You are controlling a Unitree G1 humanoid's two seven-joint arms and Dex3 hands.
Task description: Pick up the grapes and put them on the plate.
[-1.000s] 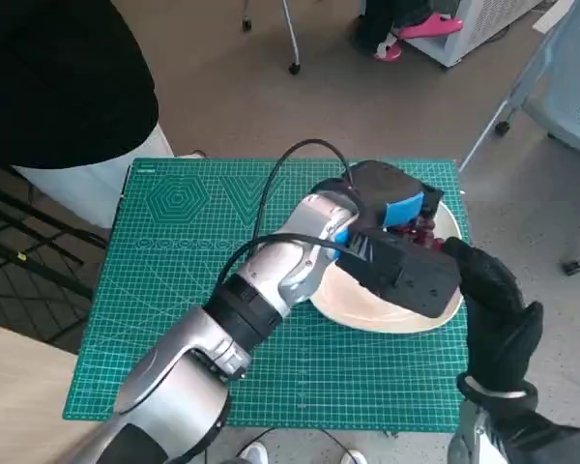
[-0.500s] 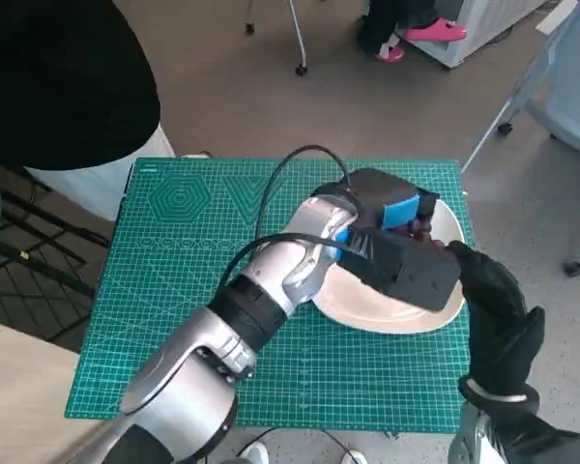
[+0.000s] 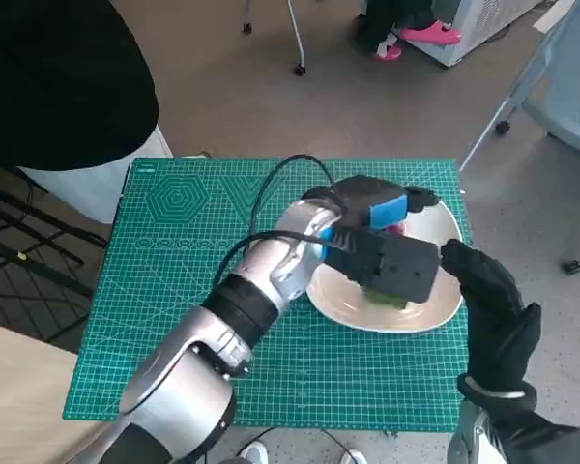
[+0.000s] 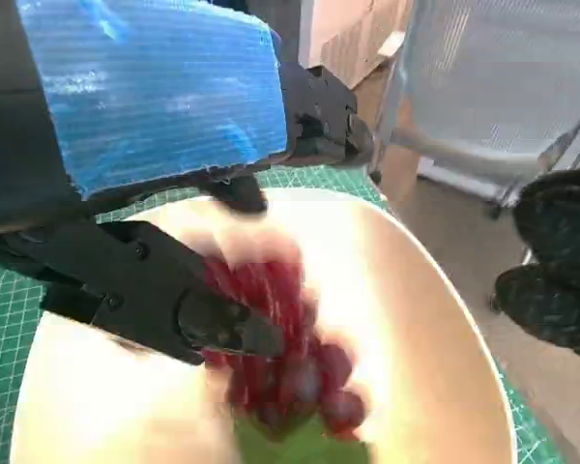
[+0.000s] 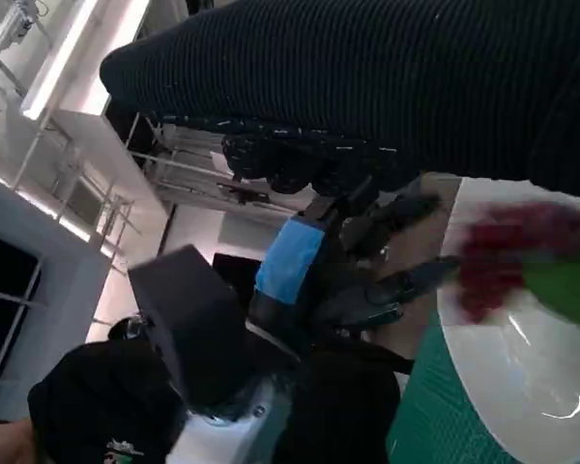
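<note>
We see a green gridded cutting mat (image 3: 174, 290) covering the small table, and near its far right corner a round cream-coloured plate (image 3: 435, 311) lying flat on it. Our left hand (image 3: 372, 217), black with blue tape over its back, hangs over the plate, its fingers (image 4: 188, 314) spread on either side of the bunch of dark red grapes with a green leaf (image 4: 285, 362). The bunch is blurred in the left wrist view, so we cannot tell whether the fingers pinch it or have let go; it appears to lie on or just above the plate's surface, towards the middle. In the right wrist view the same red and green mass shows over the plate's pale rim. Our right hand (image 3: 493, 309), in its black knitted glove, hovers just beside the plate's near right edge, fingers apart and holding nothing. We judge the task almost finished: the grapes are at the plate, and what seems left is to free them fully, if that is not done, and lift the left hand clear.
</note>
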